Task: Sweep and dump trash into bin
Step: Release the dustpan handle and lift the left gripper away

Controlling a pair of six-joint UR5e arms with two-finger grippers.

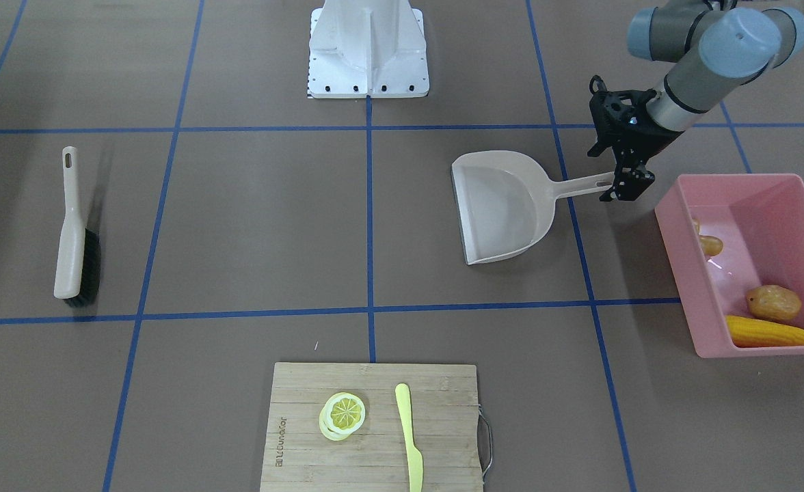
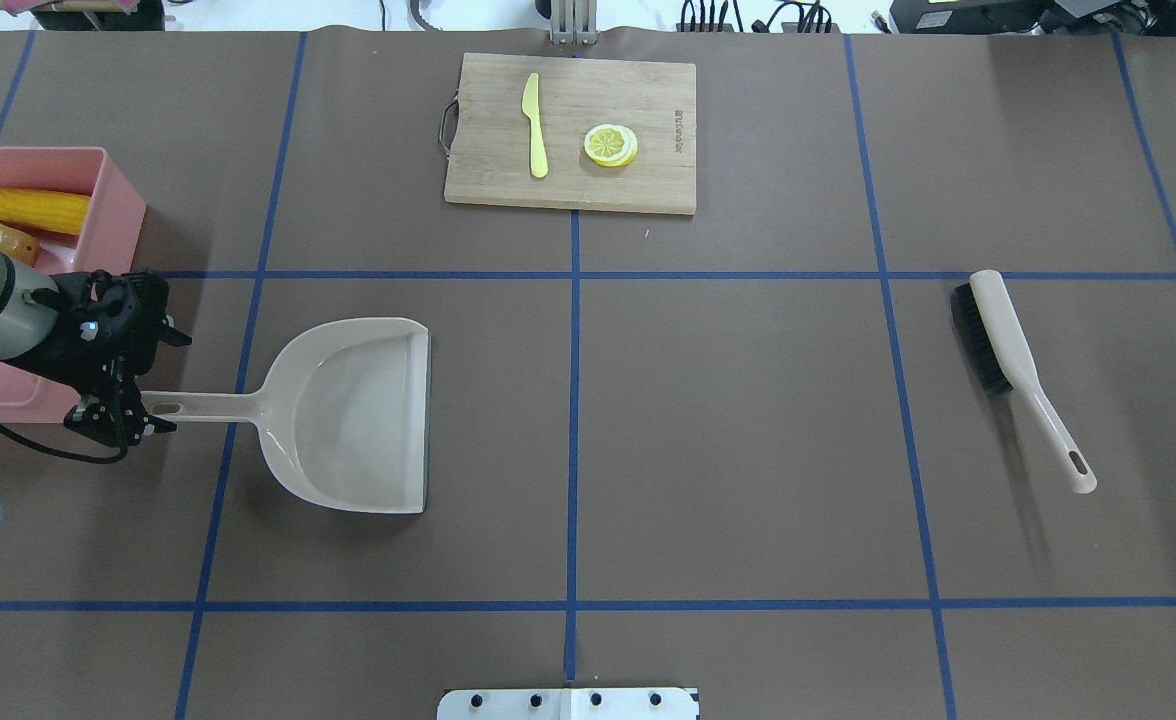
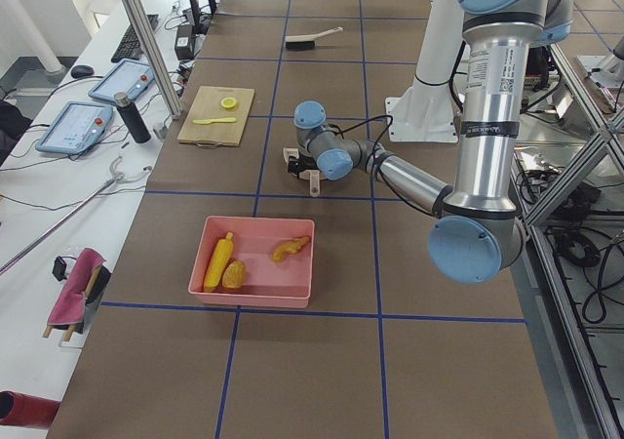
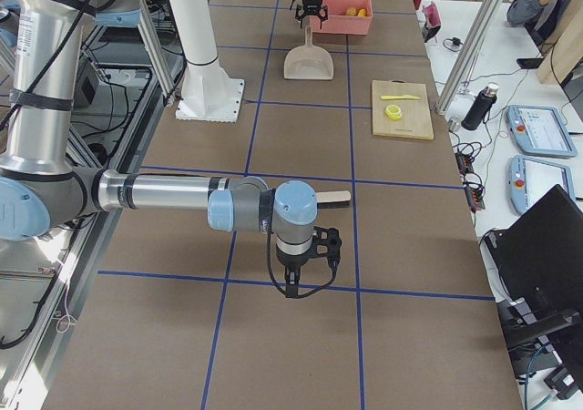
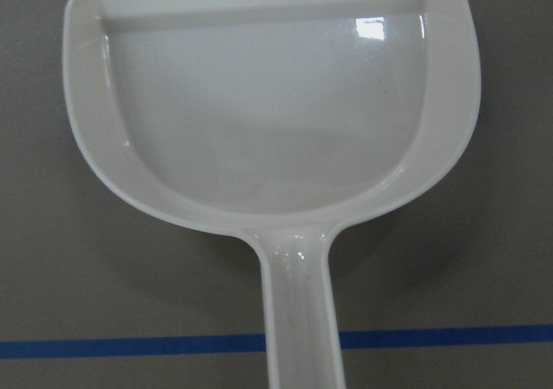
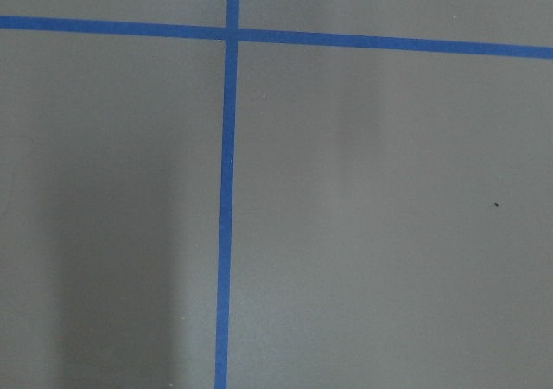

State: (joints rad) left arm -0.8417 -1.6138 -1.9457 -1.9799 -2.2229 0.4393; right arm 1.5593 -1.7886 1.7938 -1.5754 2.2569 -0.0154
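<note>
The trash lies inside the pink bin (image 1: 744, 180) at the table's left end: a yellow corn cob (image 1: 768, 333), a brown potato (image 1: 774, 302) and a tan ginger root (image 1: 708, 244). A beige dustpan (image 1: 504, 205) lies flat and empty on the table beside the bin, and it fills the left wrist view (image 5: 268, 121). My left gripper (image 1: 625, 190) stands at the tip of the dustpan's handle, with its fingers spread wider than the handle, so it looks open. My right gripper (image 4: 305, 282) hangs high over bare table near the robot's side. It is open.
A hand brush (image 1: 74, 239) lies on the table's right side, away from both arms. A wooden cutting board (image 1: 443, 410) at the far edge carries a lemon slice (image 1: 342, 413) and a pale yellow knife (image 1: 409, 437). The robot's white base (image 1: 368, 51) stands at the near edge.
</note>
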